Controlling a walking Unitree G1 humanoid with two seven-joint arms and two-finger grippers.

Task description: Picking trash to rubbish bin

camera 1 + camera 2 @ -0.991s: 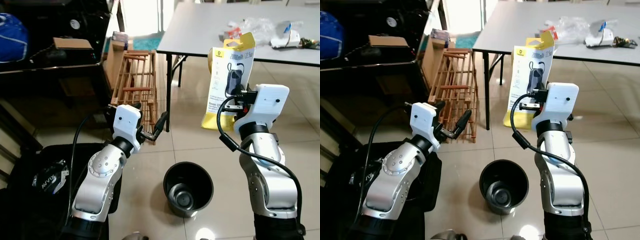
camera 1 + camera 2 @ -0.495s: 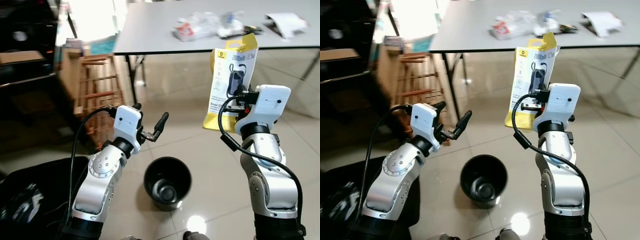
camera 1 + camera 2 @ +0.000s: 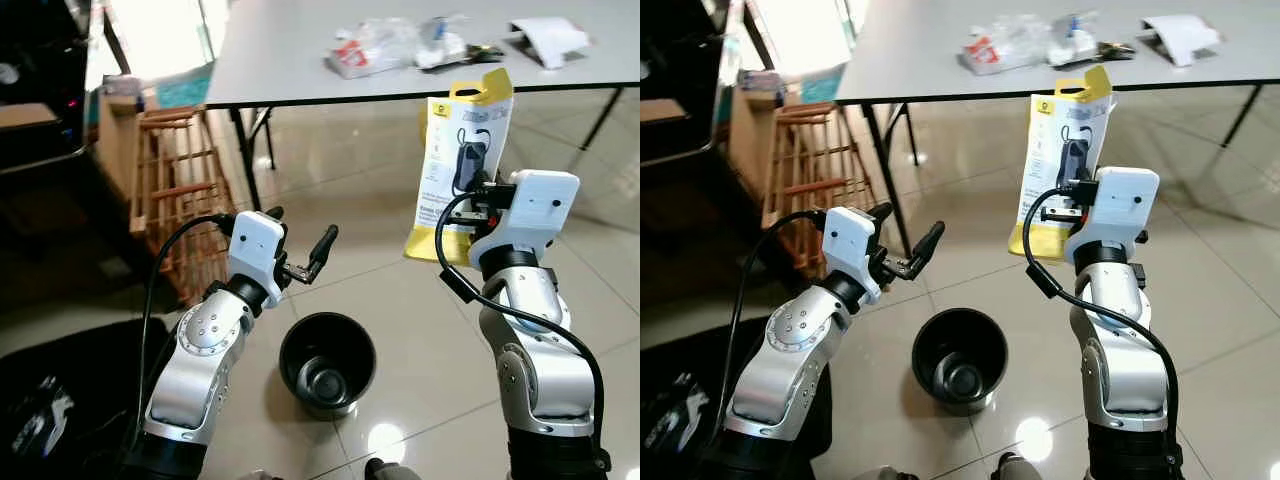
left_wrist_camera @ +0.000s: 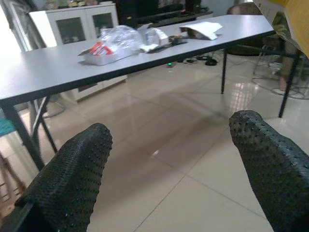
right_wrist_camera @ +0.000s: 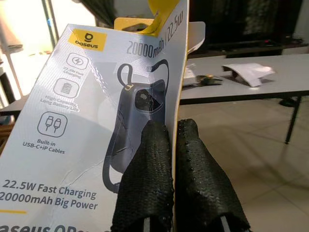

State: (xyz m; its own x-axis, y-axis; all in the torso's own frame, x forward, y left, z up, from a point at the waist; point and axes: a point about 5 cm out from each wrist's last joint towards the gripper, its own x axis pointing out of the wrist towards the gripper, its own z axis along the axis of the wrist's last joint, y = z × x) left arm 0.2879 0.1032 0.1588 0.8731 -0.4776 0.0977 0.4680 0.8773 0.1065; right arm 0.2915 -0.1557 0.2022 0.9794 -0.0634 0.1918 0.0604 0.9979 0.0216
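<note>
A grey table [image 3: 300, 60] was seen across the far side of the scene, with more trash lying on its top: a clear plastic bag [image 3: 375, 45] and a white folded paper [image 3: 545, 35]. A wooden rack [image 3: 175, 205] stood at the far left, beside the table leg. On the tiled floor [image 3: 400, 310], near the robot and between its two arms, a black rubbish bin [image 3: 327, 362] stood upright and open.

The power bank package [image 3: 462, 160], yellow and white, was held upright in the right gripper [image 5: 169, 159], whose fingers were closed on its side edge. It was raised well above the floor, to the right of the bin and not over its mouth. The left gripper [image 3: 300, 255] was spread wide and held nothing, raised above the floor.

The pickup was judged done and the drop not yet made; the table items remained. Open floor lay around the bin, so a leftward, downward move appeared unobstructed, the left gripper being the nearest obstacle.
</note>
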